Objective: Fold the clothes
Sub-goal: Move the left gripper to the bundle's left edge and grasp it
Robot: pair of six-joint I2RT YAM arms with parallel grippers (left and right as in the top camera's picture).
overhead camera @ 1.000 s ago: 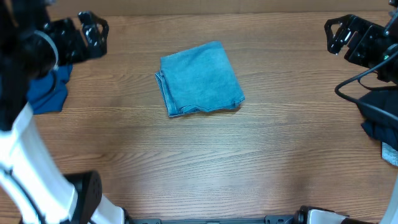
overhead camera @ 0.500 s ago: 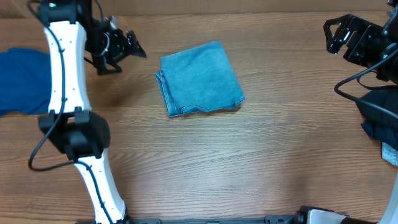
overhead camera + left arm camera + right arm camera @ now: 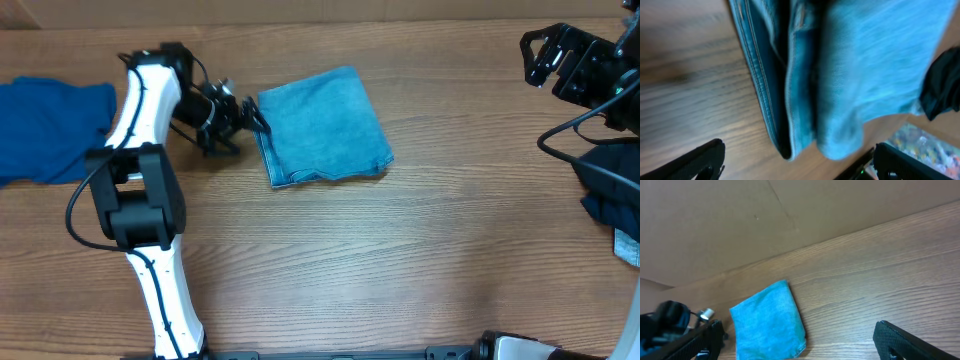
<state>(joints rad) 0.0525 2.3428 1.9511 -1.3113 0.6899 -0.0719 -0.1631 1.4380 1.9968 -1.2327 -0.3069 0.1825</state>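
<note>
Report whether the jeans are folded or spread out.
Folded: the jeans form a compact square, with stacked layers visible along one edge.

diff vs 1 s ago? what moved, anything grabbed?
The left gripper swung in from the far-left corner and is now at the left edge of the folded jeans, open, holding nothing. With the arm out of the way, more of the royal-blue garment shows. The jeans, the right gripper (open) and the dark garment are unchanged.
</note>
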